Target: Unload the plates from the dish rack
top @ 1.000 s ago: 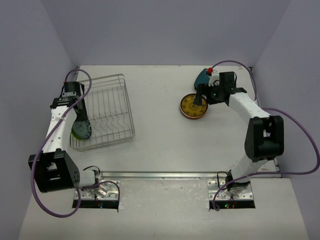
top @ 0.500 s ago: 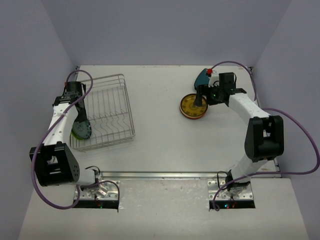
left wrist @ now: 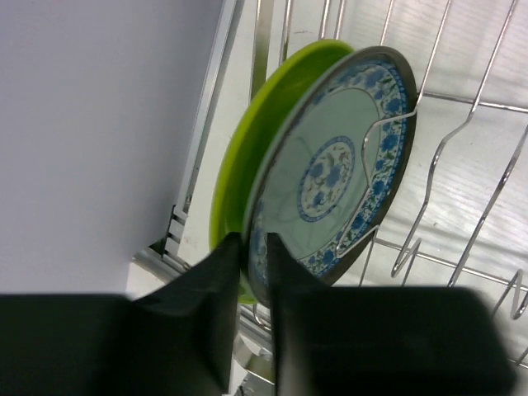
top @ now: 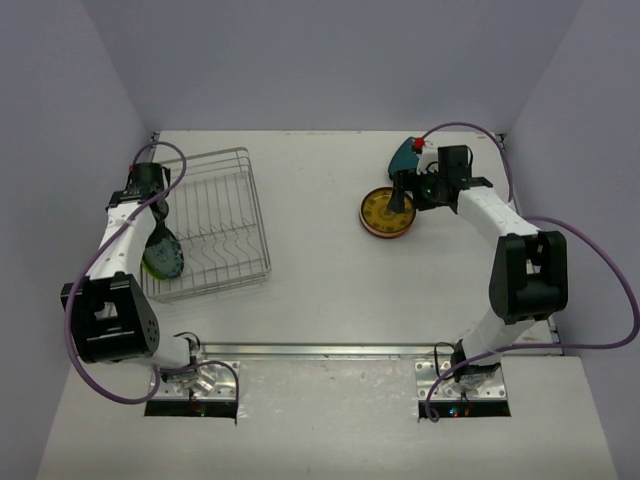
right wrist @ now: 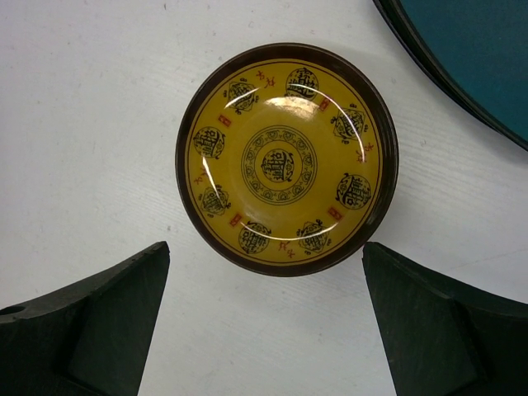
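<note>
Moved on the left side only. Raised the left arm's black joint housing (top: pixel 103 325) toward 12 o'clock, farther from its base plate (top: pixel 192 385). Tipped the white link (top: pixel 112 250) above it farther from a 12-to-6 line. Nudged the left gripper (left wrist: pixel 252 239), jaws pinched on the rim of the blue-patterned plate (left wrist: pixel 330 173), barely toward 12 o'clock in the overhead view. Drew up the purple cable (top: pixel 100 395), so that its loop hangs less far toward 6 o'clock than one second ago.
</note>
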